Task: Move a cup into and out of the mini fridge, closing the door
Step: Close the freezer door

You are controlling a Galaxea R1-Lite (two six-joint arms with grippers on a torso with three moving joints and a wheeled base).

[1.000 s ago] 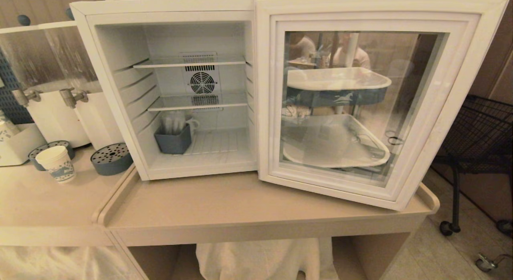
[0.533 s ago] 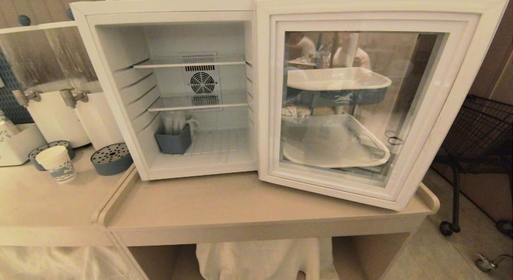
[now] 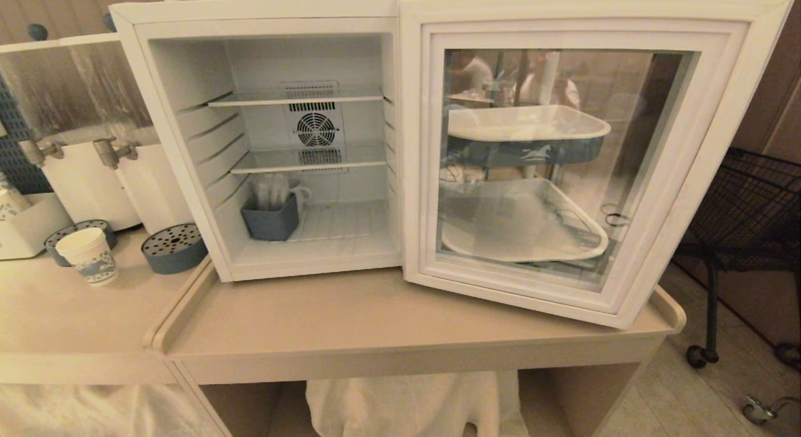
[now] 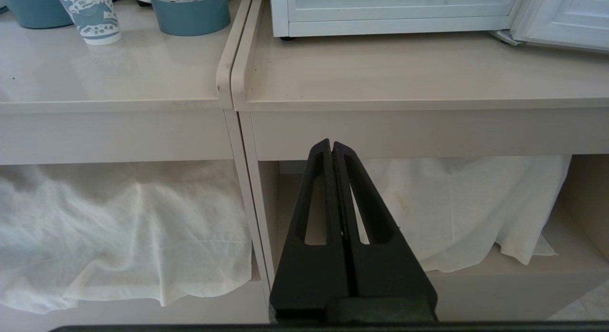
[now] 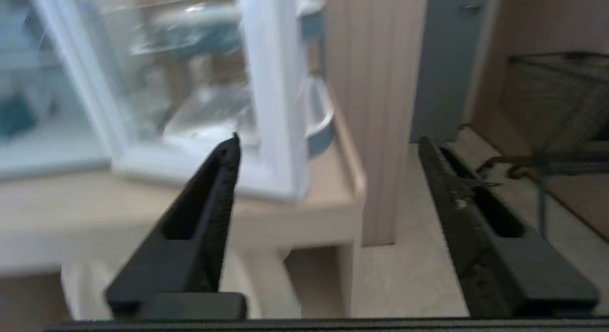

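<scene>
— Cup (image 3: 92, 256) placement is being asked about: where is it being kept, and why there?

— It is being left upright on the left counter (image 3: 56, 324), near the blue drip trays (image 3: 173, 248) under the drink dispensers (image 3: 81, 174), well apart from the mini fridge (image 3: 188, 143). It is judged to be waiting there to be carried in, since nothing is being gripped.

— How is the door (image 3: 663, 193) being held?

— It is being left swung wide to the right, its near lower corner reaching almost to the right edge of the fridge table (image 3: 350, 324). The cabinet mouth is being kept fully exposed. On the fridge floor a blue holder (image 3: 270, 221) is occupying the left part, while the right part is being left free.

— And the grippers?

— The left gripper (image 4: 331, 149) is being kept low before the table front, jaws pressed together, holding nothing. The right gripper (image 5: 328, 146) is being held near the door's outer edge, jaws spread wide and empty; its picture is blurred.

— Room for moving?

— A raised lip between the two tops is likely to be cleared by lifting the cup over it; the broad bare tabletop ahead of the fridge is offering an open approach.
</scene>
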